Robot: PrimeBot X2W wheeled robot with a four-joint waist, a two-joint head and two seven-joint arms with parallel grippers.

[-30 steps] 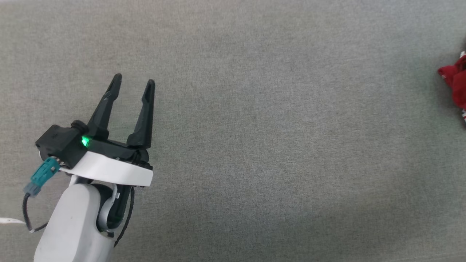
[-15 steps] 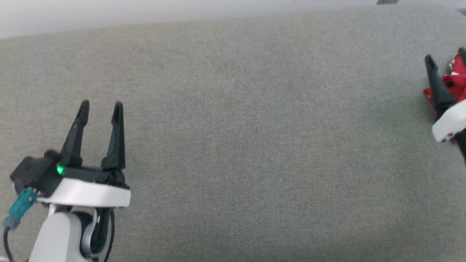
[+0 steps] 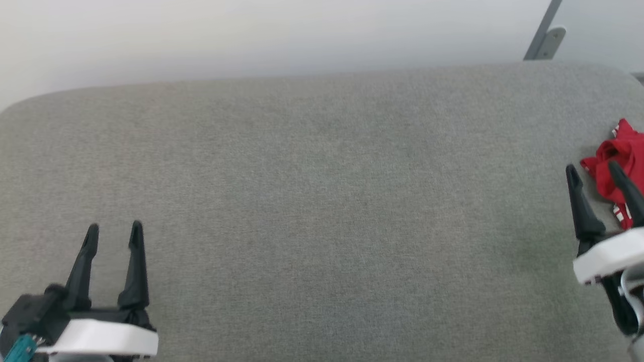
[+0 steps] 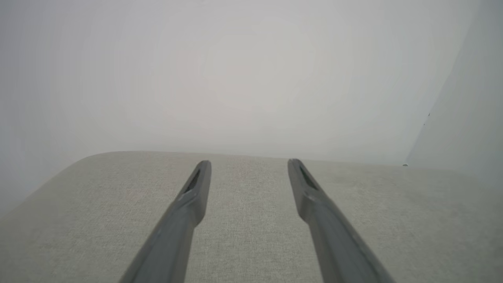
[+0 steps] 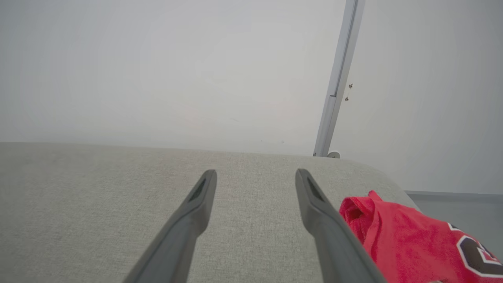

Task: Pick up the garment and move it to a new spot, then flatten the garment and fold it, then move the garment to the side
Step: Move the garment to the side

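Garment (image 3: 616, 166) lies bunched, not flat, at the far right edge of the grey padded surface (image 3: 322, 176), well apart from the middle. Right gripper (image 3: 592, 167) hangs just beside it, jaws fully spread and empty; contact cannot be judged. Left gripper (image 3: 114, 227) hangs at the near left, equally spread and empty. This fits either a heap awaiting pickup or a garment already set aside. Either way, the right fingers must not snag loose cloth.
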